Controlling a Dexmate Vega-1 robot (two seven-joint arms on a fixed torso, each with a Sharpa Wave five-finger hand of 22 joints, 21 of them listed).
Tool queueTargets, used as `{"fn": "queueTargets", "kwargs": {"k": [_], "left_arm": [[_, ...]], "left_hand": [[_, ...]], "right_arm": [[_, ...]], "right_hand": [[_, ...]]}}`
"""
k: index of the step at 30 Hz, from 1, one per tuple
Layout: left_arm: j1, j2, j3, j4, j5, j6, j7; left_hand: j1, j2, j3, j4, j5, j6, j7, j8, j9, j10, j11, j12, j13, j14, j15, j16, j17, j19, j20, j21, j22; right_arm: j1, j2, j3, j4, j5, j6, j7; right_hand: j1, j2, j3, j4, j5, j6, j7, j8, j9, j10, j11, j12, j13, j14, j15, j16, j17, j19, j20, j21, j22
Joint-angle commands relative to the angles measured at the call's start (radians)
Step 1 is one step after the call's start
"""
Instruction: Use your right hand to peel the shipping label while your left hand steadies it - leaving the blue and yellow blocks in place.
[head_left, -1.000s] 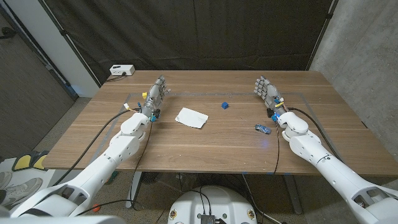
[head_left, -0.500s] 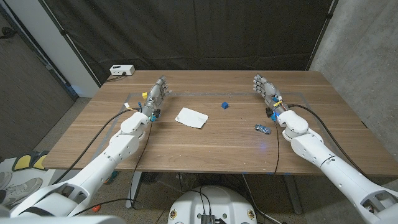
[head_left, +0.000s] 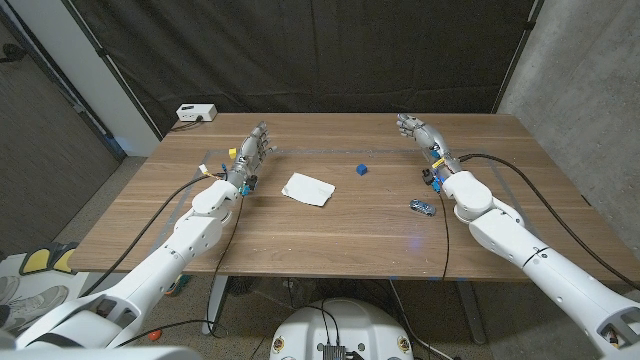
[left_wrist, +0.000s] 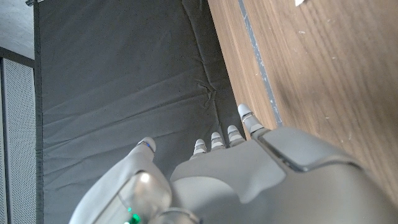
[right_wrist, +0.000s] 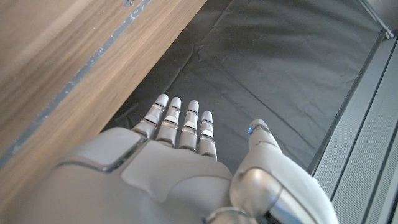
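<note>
Right robot hand (head_left: 417, 131) empty with fingers (right_wrist: 180, 124) extended near far edge of tabletop (head_left: 340, 235), left robot hand (head_left: 250, 153) likewise empty and spread at far left, white shipping label (head_left: 308, 189) lying between them nearer the left, blue block (head_left: 361, 169) beyond it

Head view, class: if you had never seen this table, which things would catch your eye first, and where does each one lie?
The white shipping label stands out most, lying flat left of the wooden table's middle. A small blue block sits apart, behind and to its right. The left robot hand and right robot hand hang open toward the far edge on either side, holding nothing.
</note>
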Motion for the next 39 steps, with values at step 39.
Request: {"fn": "queueTargets", "kwargs": {"k": [39], "left_arm": [[0.039, 0.030, -0.004, -0.057, -0.011, 0.002, -0.024]], "left_hand": [[0.014, -0.011, -0.001, -0.010, 0.000, 0.033, -0.003, 0.006, 0.007, 0.034, 0.005, 0.012, 0.007, 0.047, -0.003, 0.015, 0.006, -0.111, 0.019, 0.006, 0.004]], "right_arm": [[0.008, -0.160, -0.172, -0.464, -0.749, -0.475, 0.019]], "right_hand": [[0.042, -0.001, 0.027, -0.022, 0.007, 0.093, -0.017, 0.011, 0.002, 0.091, -0.042, 0.019, 0.002, 0.111, -0.068, 0.013, 0.004, 0.069, 0.005, 0.022, 0.007]]}}
